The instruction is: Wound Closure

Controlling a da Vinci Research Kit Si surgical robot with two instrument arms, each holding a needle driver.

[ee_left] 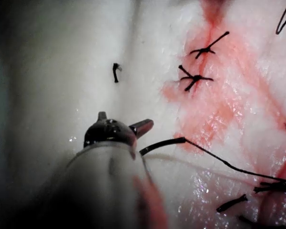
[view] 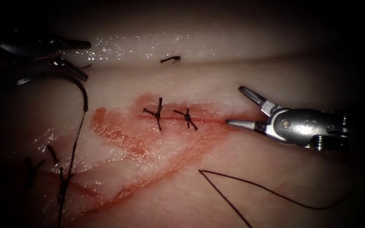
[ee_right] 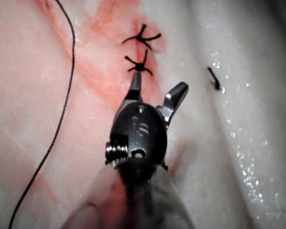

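Currently the right tool (view: 239, 106) hovers with its jaws spread wide and holding nothing, its lower tip just at the right end of the cut (view: 216, 120) in the tissue (view: 182, 202). Two knotted stitches (view: 159, 113) cross the cut to the left of that tip, each with short thread tails sticking out. Red fluid (view: 148, 143) stains the tissue around and below the cut.

Over at the tissue's far left edge, the left tool (view: 74, 59) is open and empty beside the needle; the needle (view: 79, 86) lies on the tissue, not in it. From the needle's lower end the thread (view: 73, 147) runs down toward the tissue's lower left corner, past several cut ends of thread (view: 52, 154) lying there. A separate length of thread (view: 250, 183) loops loosely across the lower right of the tissue. One short cut piece (view: 170, 59) lies near the far edge, above the stitches.
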